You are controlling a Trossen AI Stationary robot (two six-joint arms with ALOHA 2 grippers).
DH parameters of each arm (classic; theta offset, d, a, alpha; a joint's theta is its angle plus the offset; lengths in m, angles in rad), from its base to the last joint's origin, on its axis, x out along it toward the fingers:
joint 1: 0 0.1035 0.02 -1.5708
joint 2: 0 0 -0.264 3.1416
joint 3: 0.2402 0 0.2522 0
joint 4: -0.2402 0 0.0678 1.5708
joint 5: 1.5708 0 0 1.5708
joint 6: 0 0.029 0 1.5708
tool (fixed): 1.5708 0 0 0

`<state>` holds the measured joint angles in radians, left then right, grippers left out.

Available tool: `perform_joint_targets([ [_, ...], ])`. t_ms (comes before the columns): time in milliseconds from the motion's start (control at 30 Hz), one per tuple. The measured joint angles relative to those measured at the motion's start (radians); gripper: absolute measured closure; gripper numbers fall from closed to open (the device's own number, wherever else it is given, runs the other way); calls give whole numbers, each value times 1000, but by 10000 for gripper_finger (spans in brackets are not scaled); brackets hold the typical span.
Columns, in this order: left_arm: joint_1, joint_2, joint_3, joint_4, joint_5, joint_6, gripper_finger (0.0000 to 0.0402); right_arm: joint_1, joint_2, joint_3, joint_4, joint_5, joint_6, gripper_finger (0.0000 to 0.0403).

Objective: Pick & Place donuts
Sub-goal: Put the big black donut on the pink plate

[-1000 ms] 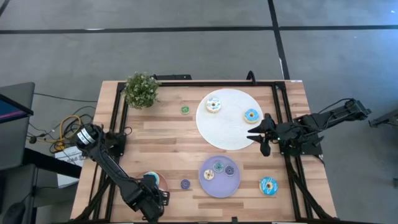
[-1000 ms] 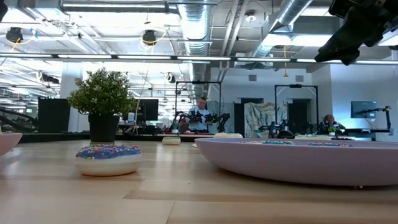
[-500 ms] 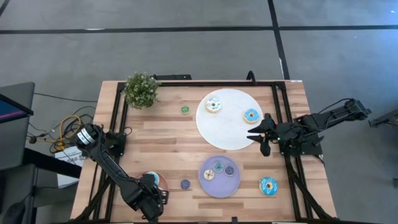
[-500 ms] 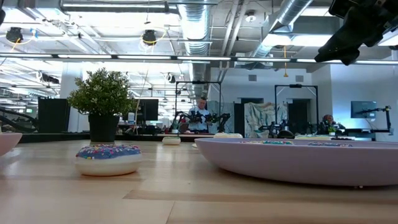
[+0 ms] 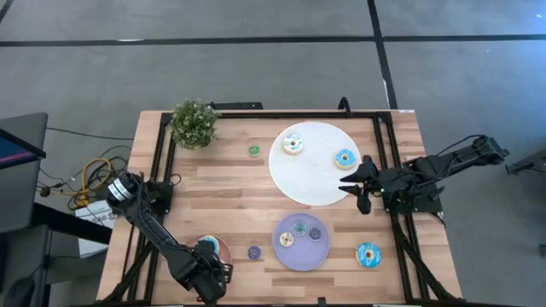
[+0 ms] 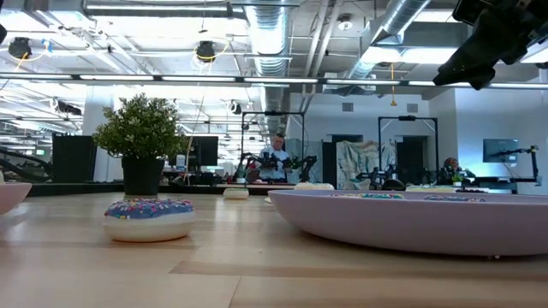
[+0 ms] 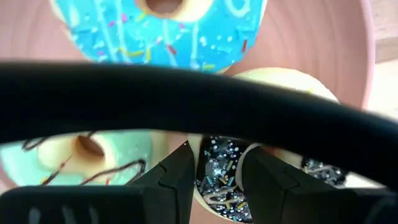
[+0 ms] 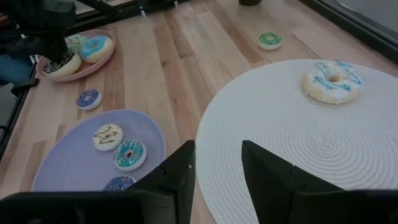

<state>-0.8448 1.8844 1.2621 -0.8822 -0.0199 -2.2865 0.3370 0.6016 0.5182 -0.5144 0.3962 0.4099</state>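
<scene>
Looking over the bench (image 5: pixel 213 183), which is the biggest thing on it?

It is the white round mat (image 5: pixel 311 175), toward the right edge. Two donuts lie on it: a white one with blue lines (image 5: pixel 293 143) and a blue one (image 5: pixel 345 158).

And the right gripper (image 5: pixel 358 183)?

It hangs over the right rim of this mat. Its fingers are slightly apart and hold nothing.

What comes next in size?

A purple plate (image 5: pixel 300 255) sits at the edge opposite the plant (image 5: pixel 194 122). It carries three tiny donuts: a cream one (image 5: pixel 287 240), a teal one (image 5: pixel 299 227) and a dark one (image 5: pixel 315 233). A pink plate (image 5: pixel 224 247) is near the left corner of that same edge.

Where is the left gripper (image 5: pixel 205 263)?

It is right above the pink plate. Its fingers (image 7: pixel 177 180) are apart, and the chocolate donut (image 7: pixel 221 180) shows in the gap between them. I cannot tell if they touch it. A blue donut (image 7: pixel 161 31) and a pale green donut with brown lines (image 7: pixel 81 155) lie on the same plate.

Are some donuts on bare wood?

Yes, three. A blue iced donut (image 5: pixel 368 254) is near the right corner beside the purple plate, a small purple donut (image 5: pixel 254 252) is between the two plates, and a small green donut (image 5: pixel 253 151) is between the plant and the mat.
</scene>
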Motion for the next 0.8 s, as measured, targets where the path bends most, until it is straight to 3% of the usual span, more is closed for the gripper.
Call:
perform_joint_targets([
  [800, -1, -2, 51, -88, 5, -3, 294, 0, 0, 0, 0, -1, 0, 282],
])
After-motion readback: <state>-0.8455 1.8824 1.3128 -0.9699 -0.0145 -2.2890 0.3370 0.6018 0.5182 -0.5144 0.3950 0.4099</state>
